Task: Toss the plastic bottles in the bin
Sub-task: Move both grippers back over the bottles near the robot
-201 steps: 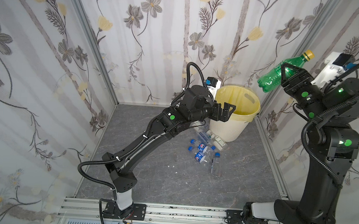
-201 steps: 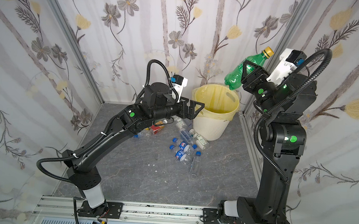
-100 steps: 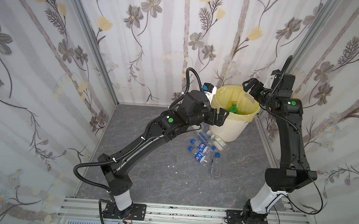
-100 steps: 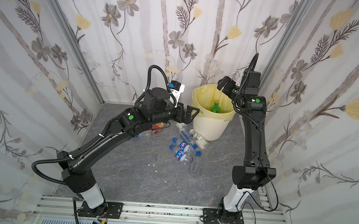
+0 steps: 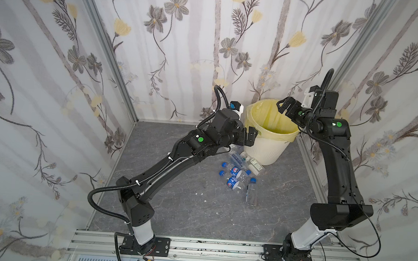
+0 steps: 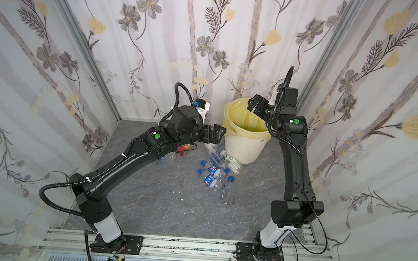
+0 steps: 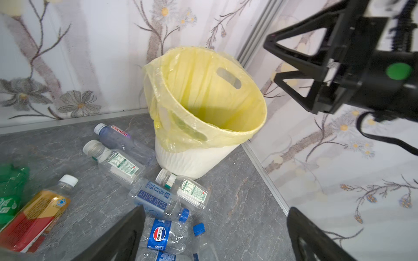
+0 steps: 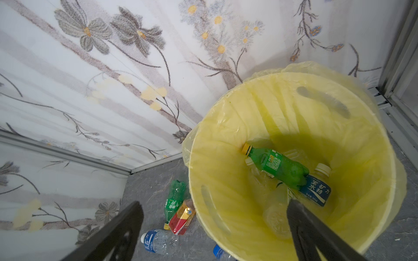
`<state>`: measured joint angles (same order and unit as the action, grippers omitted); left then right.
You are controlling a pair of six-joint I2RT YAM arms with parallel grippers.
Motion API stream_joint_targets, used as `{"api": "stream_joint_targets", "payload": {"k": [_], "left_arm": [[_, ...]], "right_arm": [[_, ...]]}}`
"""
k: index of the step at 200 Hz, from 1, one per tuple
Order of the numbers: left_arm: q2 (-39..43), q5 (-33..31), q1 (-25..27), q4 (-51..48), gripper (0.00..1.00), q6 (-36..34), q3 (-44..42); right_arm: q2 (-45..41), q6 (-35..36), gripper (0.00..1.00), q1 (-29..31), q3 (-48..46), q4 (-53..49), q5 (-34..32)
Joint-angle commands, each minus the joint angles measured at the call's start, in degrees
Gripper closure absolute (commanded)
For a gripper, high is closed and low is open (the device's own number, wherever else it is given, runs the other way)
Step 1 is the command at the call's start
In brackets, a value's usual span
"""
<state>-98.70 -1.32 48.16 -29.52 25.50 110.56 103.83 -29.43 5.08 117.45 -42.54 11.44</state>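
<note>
The right gripper (image 5: 283, 104) is held over the one-o'clock rim of the bin (image 5: 264, 152), jaws wide and empty; a green bottle (image 8: 277, 166) is seen inside. The left gripper (image 5: 251, 137), equally wide and empty, is held at nine o'clock; plastic bottles (image 5: 236, 169) are strewn at seven.

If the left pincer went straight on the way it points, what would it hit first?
Most likely the side of the bin, about where the yellow bag folds over the rim; the left pincer is open, close beside it.

Floral walls (image 5: 196, 47) — grey marbled floor (image 5: 197, 211), metal rail (image 5: 207, 247)
</note>
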Motion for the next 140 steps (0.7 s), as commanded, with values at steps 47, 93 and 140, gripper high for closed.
{"api": "stream_joint_targets", "payload": {"k": [47,93,140], "left_arm": [[6.75,-3.57,-11.15,0.09,0.0,18.55,-13.13],[10.43,3.89,-22.86,0.49,0.0,26.25,-23.73],[10.85,8.09,-31.73,0.82,0.0,32.66,-31.37]], "right_arm": [[-9.66,2.76,0.0,12.86,-16.32,10.71,-4.35],[-11.41,2.39,0.0,25.34,-25.97,14.87,-8.5],[-5.81,4.47,0.0,35.14,-26.1,14.26,-13.5]]}}
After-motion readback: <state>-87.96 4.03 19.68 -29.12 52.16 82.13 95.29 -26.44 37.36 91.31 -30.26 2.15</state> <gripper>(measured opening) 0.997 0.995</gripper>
